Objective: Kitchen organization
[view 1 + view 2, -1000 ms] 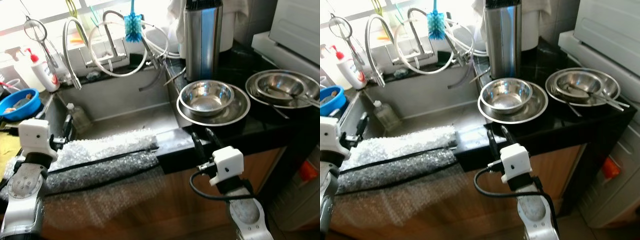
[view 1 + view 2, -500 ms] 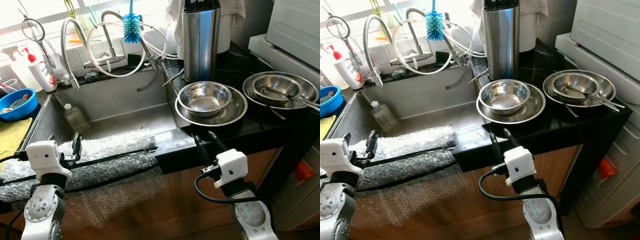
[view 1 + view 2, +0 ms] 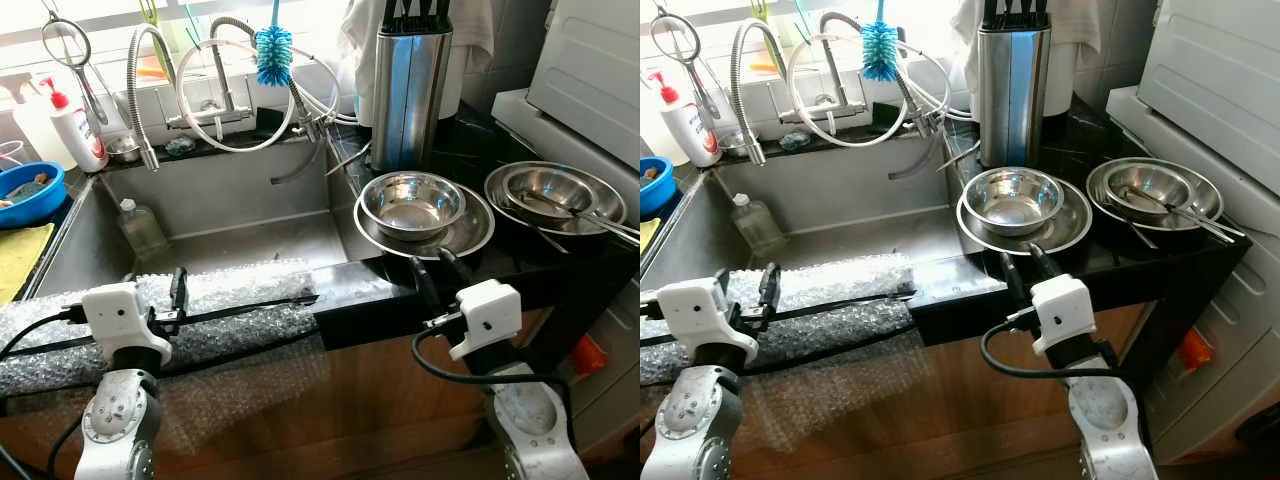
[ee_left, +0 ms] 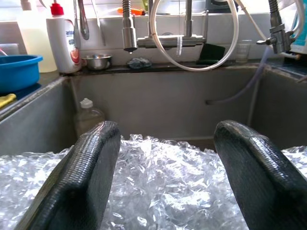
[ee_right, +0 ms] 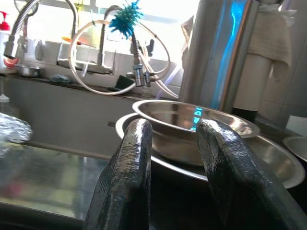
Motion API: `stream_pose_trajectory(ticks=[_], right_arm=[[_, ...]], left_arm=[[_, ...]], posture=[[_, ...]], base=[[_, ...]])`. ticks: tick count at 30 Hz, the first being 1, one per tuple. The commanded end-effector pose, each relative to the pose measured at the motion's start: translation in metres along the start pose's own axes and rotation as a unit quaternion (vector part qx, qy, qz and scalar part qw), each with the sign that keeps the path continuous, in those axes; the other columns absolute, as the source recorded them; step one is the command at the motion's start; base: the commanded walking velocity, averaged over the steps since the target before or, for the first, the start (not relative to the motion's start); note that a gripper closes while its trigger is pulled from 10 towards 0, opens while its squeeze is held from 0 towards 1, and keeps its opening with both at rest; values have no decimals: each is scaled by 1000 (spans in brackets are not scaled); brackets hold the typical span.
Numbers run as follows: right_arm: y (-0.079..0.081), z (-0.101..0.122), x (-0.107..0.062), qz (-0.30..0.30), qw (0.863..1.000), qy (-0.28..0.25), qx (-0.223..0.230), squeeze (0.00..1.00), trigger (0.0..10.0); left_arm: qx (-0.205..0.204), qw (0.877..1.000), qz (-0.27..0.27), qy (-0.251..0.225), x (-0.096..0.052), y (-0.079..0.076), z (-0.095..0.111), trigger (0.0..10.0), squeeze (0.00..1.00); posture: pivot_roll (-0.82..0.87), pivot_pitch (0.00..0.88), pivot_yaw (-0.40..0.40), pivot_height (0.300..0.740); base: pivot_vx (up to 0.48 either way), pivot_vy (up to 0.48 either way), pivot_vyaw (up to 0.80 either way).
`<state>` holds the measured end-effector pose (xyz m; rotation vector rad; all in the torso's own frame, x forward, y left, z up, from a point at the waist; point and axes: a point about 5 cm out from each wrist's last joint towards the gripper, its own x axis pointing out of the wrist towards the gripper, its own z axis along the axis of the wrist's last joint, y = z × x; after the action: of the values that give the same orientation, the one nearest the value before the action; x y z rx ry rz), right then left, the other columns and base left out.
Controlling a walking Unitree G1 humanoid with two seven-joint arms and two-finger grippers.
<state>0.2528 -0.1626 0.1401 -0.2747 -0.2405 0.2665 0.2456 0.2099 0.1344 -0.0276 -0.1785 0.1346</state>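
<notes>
Now, right claw (image 3: 1027, 262): I see it narrow, empty, near steel bowl (image 3: 1013, 198).
Risk: nudging bowl off its plate (image 3: 1072, 222).
Left claw (image 4: 163, 177): wide, empty.

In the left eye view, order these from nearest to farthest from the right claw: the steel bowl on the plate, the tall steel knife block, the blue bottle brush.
From the right claw:
1. Round steel bowl, just ahead on its plate.
2. Tall steel knife block, behind that bowl.
3. Blue bottle brush, far back-left over the sink.
</notes>
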Motion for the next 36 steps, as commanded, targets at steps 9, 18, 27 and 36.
stream_pose_trajectory(ticks=[9,18,27,36], right_arm=[[-12,7,5,-24,1000,-11,3,0,10000],[-19,13,11,-40,999,-19,11,0,10000],[-15,24,28,-51,998,-17,41,0,10000],[-18,25,29,-59,997,-2,50,0,10000]], left_arm=[[14,1000,-12,-17,7,-5,10,10000,0],[15,999,-7,-29,9,-6,18,10000,0],[19,999,-1,-35,11,-3,18,10000,0],[6,1000,-4,-30,14,-9,14,10000,0]], posture=[[-190,0,102,740],[-170,0,123,740],[-167,0,83,740],[-165,0,95,740]], base=[[0,0,0],[0,0,0],[0,0,0],[0,0,0]])
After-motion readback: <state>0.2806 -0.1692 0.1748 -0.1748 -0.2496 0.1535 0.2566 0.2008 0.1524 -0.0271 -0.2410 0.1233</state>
